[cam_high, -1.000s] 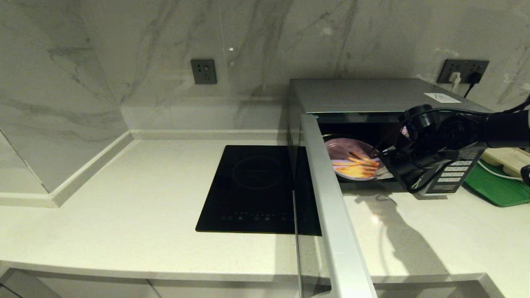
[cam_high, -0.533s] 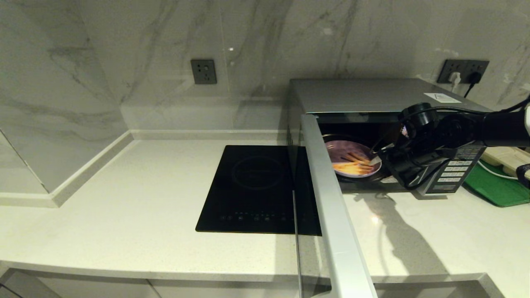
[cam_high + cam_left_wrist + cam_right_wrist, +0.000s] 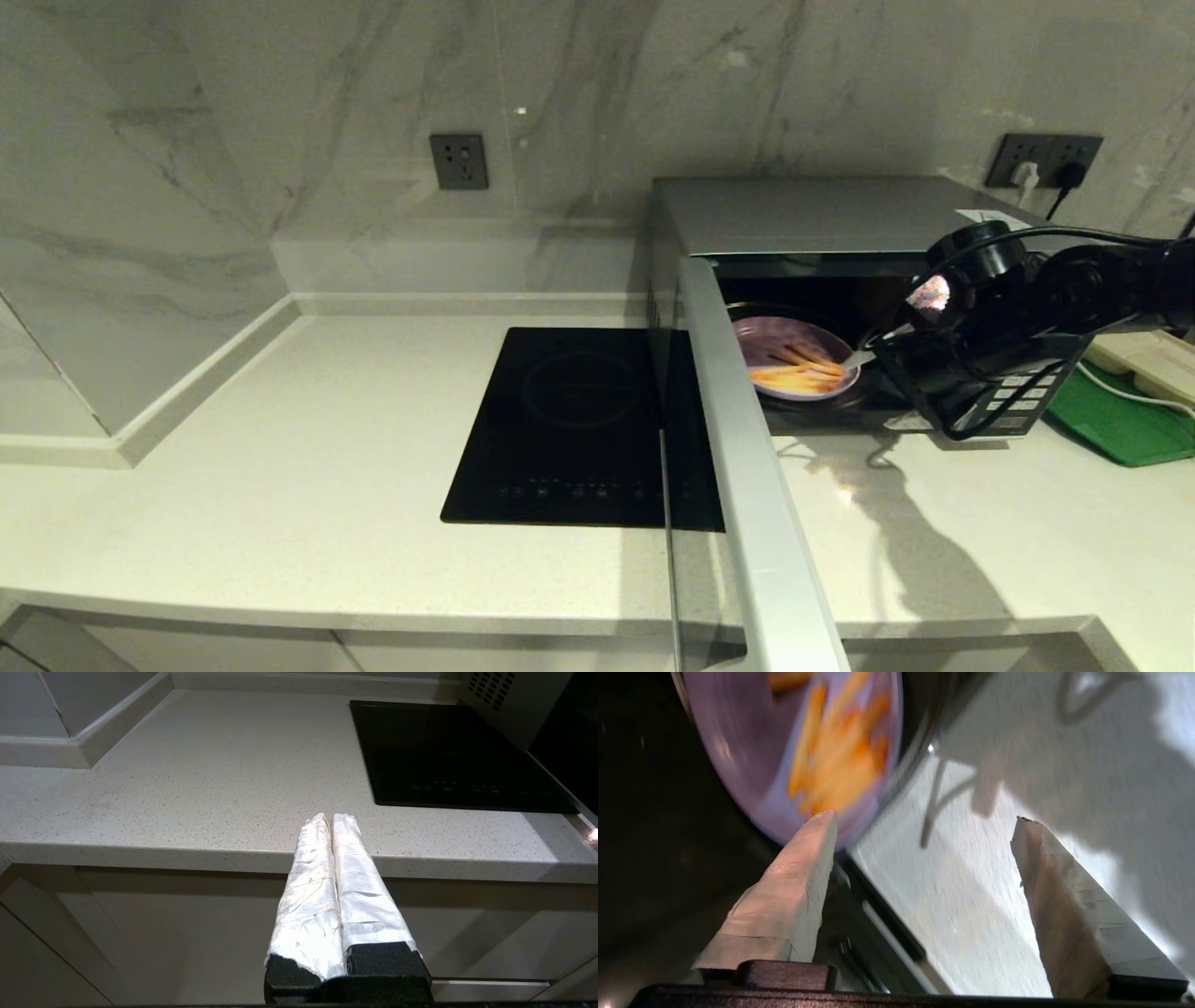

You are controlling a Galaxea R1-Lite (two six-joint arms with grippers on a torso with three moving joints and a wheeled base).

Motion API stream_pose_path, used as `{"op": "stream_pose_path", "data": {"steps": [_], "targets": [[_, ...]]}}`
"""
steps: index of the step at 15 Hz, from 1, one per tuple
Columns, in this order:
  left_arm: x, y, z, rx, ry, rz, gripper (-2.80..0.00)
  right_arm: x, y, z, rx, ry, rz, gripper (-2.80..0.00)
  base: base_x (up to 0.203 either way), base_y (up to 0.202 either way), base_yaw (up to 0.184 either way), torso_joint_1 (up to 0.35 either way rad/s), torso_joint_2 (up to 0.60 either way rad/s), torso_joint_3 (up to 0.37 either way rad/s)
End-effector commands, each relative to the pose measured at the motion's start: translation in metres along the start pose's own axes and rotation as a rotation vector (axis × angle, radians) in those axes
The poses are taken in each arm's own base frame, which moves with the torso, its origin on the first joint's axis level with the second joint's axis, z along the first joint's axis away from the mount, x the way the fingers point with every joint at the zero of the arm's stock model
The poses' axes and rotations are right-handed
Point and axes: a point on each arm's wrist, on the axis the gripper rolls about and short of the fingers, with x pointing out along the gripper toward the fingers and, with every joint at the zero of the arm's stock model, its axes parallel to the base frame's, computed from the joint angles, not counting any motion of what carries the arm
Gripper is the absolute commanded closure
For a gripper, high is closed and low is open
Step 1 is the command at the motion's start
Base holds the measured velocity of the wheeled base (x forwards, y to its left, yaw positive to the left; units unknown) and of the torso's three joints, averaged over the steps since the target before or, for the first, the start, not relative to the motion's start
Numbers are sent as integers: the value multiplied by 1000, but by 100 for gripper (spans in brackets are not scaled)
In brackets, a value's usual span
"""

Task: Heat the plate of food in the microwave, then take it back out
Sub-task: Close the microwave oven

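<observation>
A: Head view first: microwave (image 3: 840, 219) open, door (image 3: 747, 467) swung out toward the camera. Plate of food (image 3: 794, 369) lying inside the cavity, near the front edge. Right end effector (image 3: 864, 357) at the plate's right rim, arm reaching across the button panel (image 3: 1013, 401).

B: Gripping the plate?

A: Hard to call from up here. Induction cooktop (image 3: 579, 425) to the left on the desk (image 3: 280, 485), green tray (image 3: 1116, 420) far right.

B: Left wrist view?

A: Left end effector (image 3: 331, 821) clenched on nothing, fingers pressed together, parked above desk height before the desk edge (image 3: 140, 851).

B: And the right wrist view?

A: Right end effector (image 3: 924, 821) released, spread wide. One fingertip (image 3: 817, 835) just at the plate rim (image 3: 784, 742), the other over bare desk (image 3: 971, 882). Nothing held.

B: Risks?

A: Probably a nudge from that near finger, tipping the plate or scattering fries. Or the arm catching the door frame, with so little room at the opening.
</observation>
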Motion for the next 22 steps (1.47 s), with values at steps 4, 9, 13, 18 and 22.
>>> {"op": "stream_pose_path", "data": {"steps": [4,9,13,18,22], "targets": [[0,0,0,-1,0,0,0,-114,-30,-43,-85,-12,114,0,0,0,0,0,0,0],[0,0,0,-1,0,0,0,-198,-71,-83,-244,63,65,0,0,0,0,0,0,0],[0,0,0,-1,0,0,0,-242,-50,-89,-360,62,50,0,0,0,0,0,0,0],[0,0,0,-1,0,0,0,-240,-6,-121,-542,97,46,0,0,0,0,0,0,0],[0,0,0,-1,0,0,0,-242,21,-155,-697,149,98,0,0,0,0,0,0,0]]}}
